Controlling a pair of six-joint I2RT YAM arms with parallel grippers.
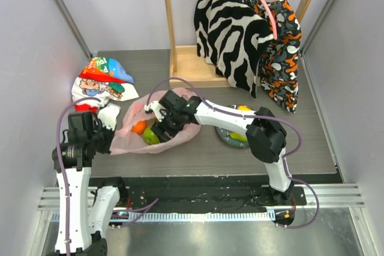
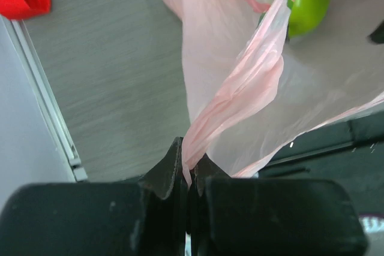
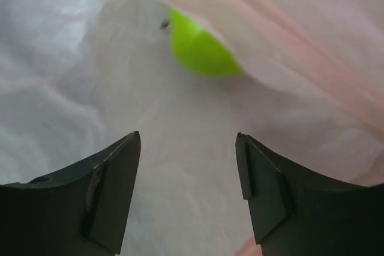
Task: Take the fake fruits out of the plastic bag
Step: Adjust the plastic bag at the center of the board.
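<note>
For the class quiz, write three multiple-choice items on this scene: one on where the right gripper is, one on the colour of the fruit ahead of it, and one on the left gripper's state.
1. Where is the right gripper?
A. Inside the plastic bag
B. Beside the zebra cloth
C. Over the cartoon bag

2. What colour is the fruit just ahead of it?
A. Red
B. Purple
C. Green

3. What is the left gripper doing?
A. Standing wide open
B. Shut on the bag's edge
C. Shut on the fruit

Key:
1 A: pink film surrounds its open jaws in the right wrist view.
2 C: a bright green fruit lies partly under a fold of the bag.
3 B: its jaws pinch a twisted strip of pink plastic.
</note>
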